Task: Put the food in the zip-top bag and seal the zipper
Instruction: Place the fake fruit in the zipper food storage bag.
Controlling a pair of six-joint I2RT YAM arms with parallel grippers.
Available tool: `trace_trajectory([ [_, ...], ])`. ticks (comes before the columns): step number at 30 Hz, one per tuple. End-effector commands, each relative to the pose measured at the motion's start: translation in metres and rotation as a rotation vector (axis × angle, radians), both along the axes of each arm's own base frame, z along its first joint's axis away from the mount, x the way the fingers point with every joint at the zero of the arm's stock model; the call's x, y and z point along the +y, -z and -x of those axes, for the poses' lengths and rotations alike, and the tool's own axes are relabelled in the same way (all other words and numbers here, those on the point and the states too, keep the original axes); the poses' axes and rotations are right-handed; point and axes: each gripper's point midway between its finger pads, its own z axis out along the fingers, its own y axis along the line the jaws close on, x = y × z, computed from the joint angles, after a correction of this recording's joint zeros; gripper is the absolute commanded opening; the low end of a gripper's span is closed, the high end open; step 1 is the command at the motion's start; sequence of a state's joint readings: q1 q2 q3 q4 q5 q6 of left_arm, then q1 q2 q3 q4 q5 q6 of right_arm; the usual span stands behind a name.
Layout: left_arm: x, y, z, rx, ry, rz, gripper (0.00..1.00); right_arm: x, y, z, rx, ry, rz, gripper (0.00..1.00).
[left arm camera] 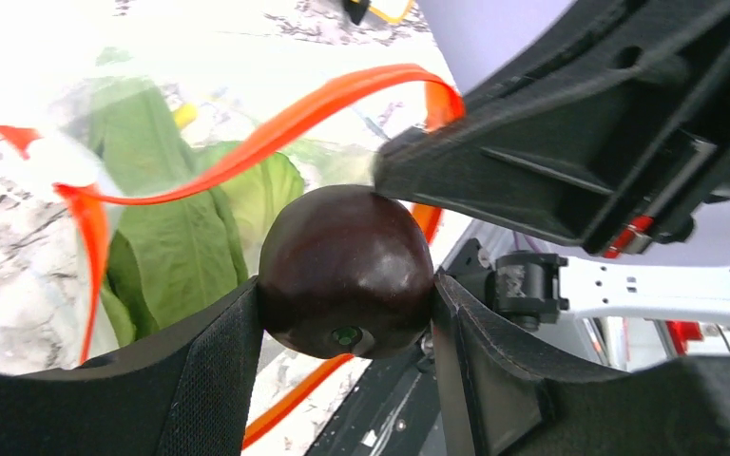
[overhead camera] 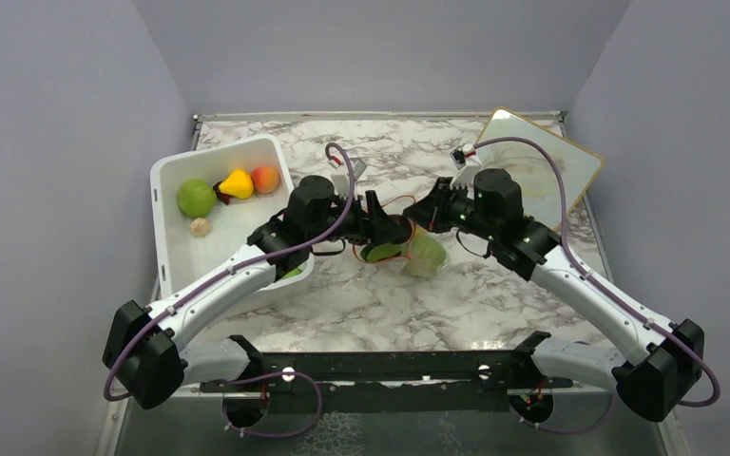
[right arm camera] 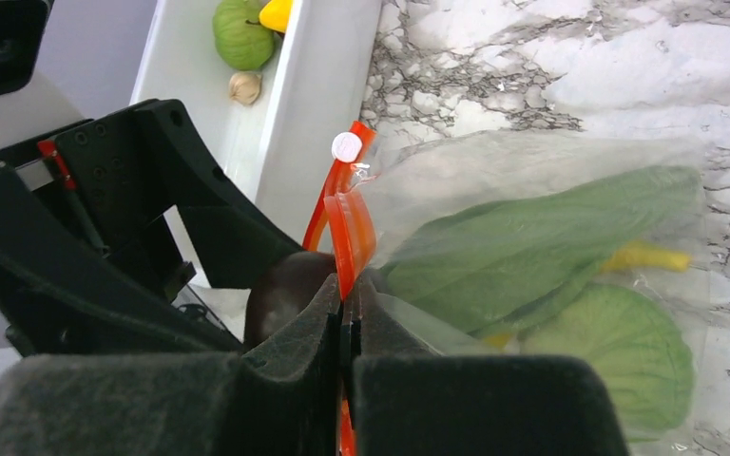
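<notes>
My left gripper (left arm camera: 347,306) is shut on a dark brown round toy food (left arm camera: 342,271), held at the mouth of the clear zip-top bag (overhead camera: 424,255) in the middle of the table. The red-orange zipper (left arm camera: 285,128) arcs open just behind the brown piece. My right gripper (right arm camera: 347,296) is shut on the zipper (right arm camera: 350,228), pinching the back right edge of the mouth. Green leafy food (right arm camera: 532,247) lies inside the bag (right arm camera: 570,161). From above, the left gripper (overhead camera: 383,228) and right gripper (overhead camera: 420,217) meet at the bag's mouth.
A white tub (overhead camera: 164,249) stands at the left with a green fruit (overhead camera: 196,198), a yellow one (overhead camera: 238,183), an orange one (overhead camera: 265,179) and a small beige piece (overhead camera: 200,226). A gold-rimmed board (overhead camera: 532,166) leans at the back right. Grey walls close in on both sides.
</notes>
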State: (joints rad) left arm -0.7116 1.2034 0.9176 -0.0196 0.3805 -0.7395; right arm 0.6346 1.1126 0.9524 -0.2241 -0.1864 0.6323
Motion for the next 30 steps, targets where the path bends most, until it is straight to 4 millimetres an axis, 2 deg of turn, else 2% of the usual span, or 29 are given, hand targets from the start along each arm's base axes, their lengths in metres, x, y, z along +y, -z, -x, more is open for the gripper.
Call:
trace_trajectory([
  [1, 0.01, 0.005, -0.015, -0.063, -0.083, -0.06, 0.35, 0.004, -0.025, 0.009, -0.065, -0.044, -0.078, 0.01],
  [5, 0.012, 0.016, -0.022, -0.054, -0.117, -0.102, 0.35, 0.006, -0.027, 0.013, -0.065, -0.059, -0.091, 0.01],
  [11, -0.001, 0.015, -0.025, -0.047, -0.077, -0.106, 0.39, 0.01, -0.029, 0.014, -0.063, -0.084, -0.101, 0.01],
  [15, -0.008, 0.018, -0.021, -0.04, -0.05, -0.111, 0.48, 0.01, -0.03, 0.013, -0.066, -0.084, -0.096, 0.01],
  [25, -0.008, 0.015, -0.014, -0.04, -0.021, -0.104, 0.74, 0.01, -0.023, 0.01, -0.051, -0.067, -0.089, 0.01],
  [30, -0.006, 0.01, -0.01, -0.05, -0.011, -0.095, 0.78, 0.01, -0.021, 0.009, -0.049, -0.063, -0.084, 0.01],
])
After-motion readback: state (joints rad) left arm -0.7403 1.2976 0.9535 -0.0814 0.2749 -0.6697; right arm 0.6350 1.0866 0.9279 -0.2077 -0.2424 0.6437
